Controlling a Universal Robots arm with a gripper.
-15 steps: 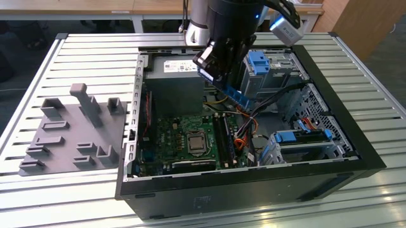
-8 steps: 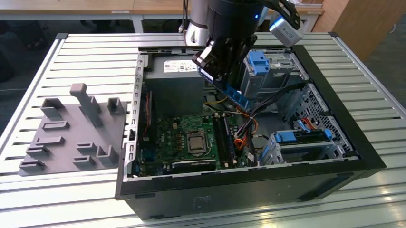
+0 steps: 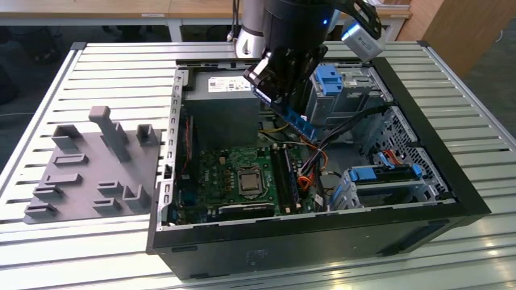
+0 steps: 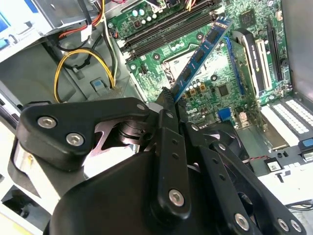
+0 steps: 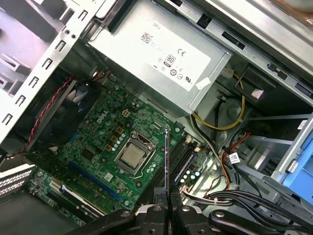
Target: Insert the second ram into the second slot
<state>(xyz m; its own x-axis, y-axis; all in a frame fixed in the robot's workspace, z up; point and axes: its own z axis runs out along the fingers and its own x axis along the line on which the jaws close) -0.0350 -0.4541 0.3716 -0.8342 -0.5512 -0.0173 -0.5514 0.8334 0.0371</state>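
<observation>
In the upper centre of the exterior view, the gripper (image 3: 278,99) is closed tight near the middle of the second ram (image 3: 298,124). The stick juts down from the fingertips, tilted, above the motherboard (image 3: 241,181) inside the open computer case (image 3: 451,181).

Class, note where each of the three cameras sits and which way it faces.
Exterior view: off the arm, looking down into the open computer case; arm and hand show.
First wrist view: on the arm, facing down at the motherboard; fingertips show.
Second wrist view: on the arm behind the hand, facing the motherboard; the hand's links show.
Shared: both wrist views show the hand gripping the second ram.
</observation>
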